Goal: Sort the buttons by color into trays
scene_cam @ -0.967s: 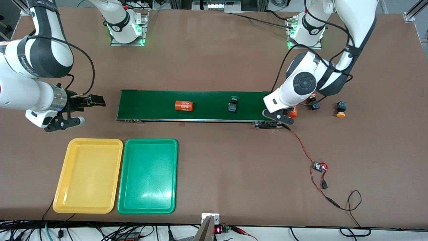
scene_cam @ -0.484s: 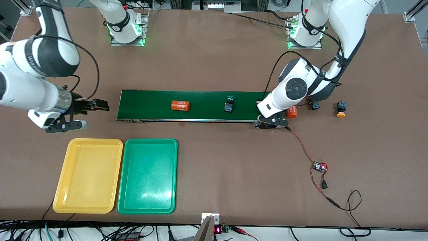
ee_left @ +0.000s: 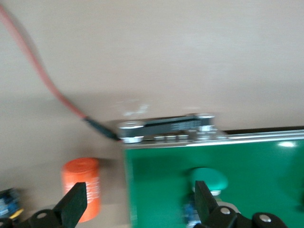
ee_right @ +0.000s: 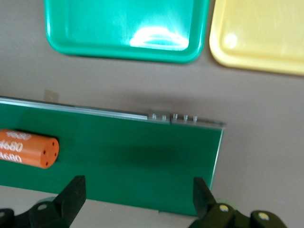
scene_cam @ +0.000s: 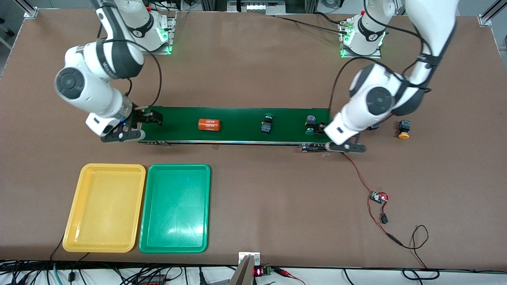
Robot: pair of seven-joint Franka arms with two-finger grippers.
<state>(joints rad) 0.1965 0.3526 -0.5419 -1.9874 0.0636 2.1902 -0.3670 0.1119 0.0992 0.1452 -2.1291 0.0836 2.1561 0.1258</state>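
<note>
Both trays [scene_cam: 105,170] empty, nothing sorted; two green buttons [scene_cam: 267,122] on belt [scene_cam: 237,134], left gripper [scene_cam: 344,145] and right gripper [scene_cam: 132,128] open at belt ends

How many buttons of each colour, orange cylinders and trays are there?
Green-capped buttons: 2
Yellow-capped button: 1
Button with cap hidden: 1
Orange cylinders: 2
Trays: 2 (yellow tray, green tray)
Total: 8

Yellow tray [scene_cam: 104,208], green tray [scene_cam: 174,208]. Dark-green belt [scene_cam: 237,118] carries an orange cylinder [scene_cam: 209,124] with white print. Two green-capped buttons [scene_cam: 267,123].
</note>
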